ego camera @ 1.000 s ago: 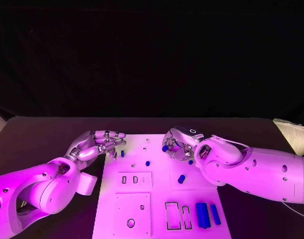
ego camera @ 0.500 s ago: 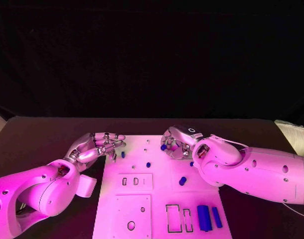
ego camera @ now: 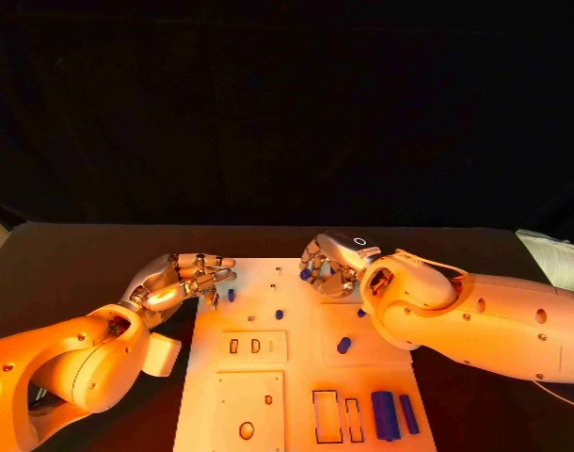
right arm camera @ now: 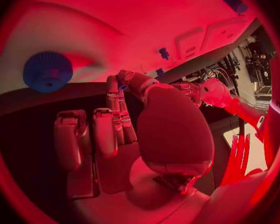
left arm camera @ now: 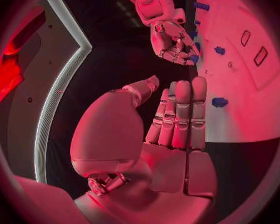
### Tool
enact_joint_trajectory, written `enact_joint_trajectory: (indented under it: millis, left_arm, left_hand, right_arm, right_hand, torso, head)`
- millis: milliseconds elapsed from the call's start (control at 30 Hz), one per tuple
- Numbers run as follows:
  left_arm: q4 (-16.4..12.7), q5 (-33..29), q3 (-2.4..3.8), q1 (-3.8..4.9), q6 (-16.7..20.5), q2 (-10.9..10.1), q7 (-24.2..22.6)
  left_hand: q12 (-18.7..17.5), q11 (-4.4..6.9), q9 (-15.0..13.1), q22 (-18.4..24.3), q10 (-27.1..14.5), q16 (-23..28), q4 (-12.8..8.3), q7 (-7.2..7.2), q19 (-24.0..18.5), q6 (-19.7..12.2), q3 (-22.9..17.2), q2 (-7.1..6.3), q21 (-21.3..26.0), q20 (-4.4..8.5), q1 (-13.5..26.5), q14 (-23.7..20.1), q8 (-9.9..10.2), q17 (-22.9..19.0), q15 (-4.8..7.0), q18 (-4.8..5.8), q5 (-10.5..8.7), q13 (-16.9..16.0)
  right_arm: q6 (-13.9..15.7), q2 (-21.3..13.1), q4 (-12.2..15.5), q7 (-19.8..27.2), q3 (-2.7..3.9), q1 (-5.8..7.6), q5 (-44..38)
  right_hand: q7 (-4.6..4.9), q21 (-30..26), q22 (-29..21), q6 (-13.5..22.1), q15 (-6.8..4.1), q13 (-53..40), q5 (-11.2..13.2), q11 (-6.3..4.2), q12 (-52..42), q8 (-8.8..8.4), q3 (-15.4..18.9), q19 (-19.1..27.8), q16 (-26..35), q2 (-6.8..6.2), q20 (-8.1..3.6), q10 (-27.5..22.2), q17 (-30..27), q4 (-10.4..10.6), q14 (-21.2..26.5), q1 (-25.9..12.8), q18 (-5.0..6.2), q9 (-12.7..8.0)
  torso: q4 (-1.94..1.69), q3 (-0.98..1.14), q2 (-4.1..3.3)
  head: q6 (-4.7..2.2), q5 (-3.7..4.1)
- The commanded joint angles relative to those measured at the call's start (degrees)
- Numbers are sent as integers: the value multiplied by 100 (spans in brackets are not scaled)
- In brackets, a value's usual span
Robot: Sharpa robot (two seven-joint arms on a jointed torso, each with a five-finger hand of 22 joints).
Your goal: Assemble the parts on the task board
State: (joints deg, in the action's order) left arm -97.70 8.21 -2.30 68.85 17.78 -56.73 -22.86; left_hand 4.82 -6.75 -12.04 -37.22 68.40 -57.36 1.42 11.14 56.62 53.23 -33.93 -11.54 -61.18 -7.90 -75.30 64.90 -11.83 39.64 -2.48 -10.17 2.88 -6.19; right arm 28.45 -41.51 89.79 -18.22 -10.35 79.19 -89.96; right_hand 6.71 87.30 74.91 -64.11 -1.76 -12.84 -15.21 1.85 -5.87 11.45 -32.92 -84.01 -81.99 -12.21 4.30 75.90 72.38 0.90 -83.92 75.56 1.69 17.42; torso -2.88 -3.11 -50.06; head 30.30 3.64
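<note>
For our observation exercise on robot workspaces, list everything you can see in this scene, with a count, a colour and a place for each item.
table: one, black, under everything
task board: one, white, middle of the table, between the two arms
small blue parts: four visible, blue, scattered on the board's far half, one right against the right arm
long blue parts: two, blue, side by side at the board's near right corner
blue piece: one, blue, at the right hand's fingers; whether it is held cannot be told
pale object: one, whitish, at the table's right edge
left hand: one, silver, at the board's far left edge, fingers curled, holding nothing
right hand: one, silver, over the board's far end
</note>
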Motion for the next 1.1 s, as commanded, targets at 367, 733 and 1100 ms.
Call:
enact_joint_trajectory:
  millis: [367,733,1100]
  left_arm:
    - [-10,16,5,9,-58,26,-16]
    - [-18,15,5,10,-62,31,-9]
    - [12,15,5,10,-66,28,-5]
  left_hand:
    - [-20,-17,-8,-5,-40,-20,0,11,15,-47,-23,10,-27,-10,-9,-35,21,-10,-11,-2,-6,6]
    - [-21,-19,-9,-33,-46,-25,-4,12,27,-49,-28,8,-49,-12,-10,-29,21,-12,-13,2,-6,7]
    - [-21,-19,-9,-33,-46,-25,-4,12,27,-49,-28,8,-49,-12,-10,-29,21,-12,-13,2,-6,7]
  right_arm:
    - [-98,446,-209,-88,6,16,-127]
    - [-18,684,-454,-258,7,18,-345]
    - [69,645,-356,-295,13,19,-422]
  right_hand:
    - [-86,36,1139,-126,-48,3,-15,9,2,218,-7,-434,-35,31,-44,10,0,-17,-287,-28,-82,385]
    - [-86,35,1138,-120,-49,-1,-17,9,4,219,-10,-433,-31,33,-46,7,-12,-18,-284,-29,-82,391]
    - [-85,38,1144,-113,-49,-4,-22,9,8,219,-10,-435,-31,31,-47,3,-12,-19,-284,-33,-83,397]
  torso:
    - [-18,-24,-43]
    - [-44,-53,-78]
    - [-44,-52,-92]
  head:
    - [-24,-6]
    - [-15,-6]
    - [-7,-14]
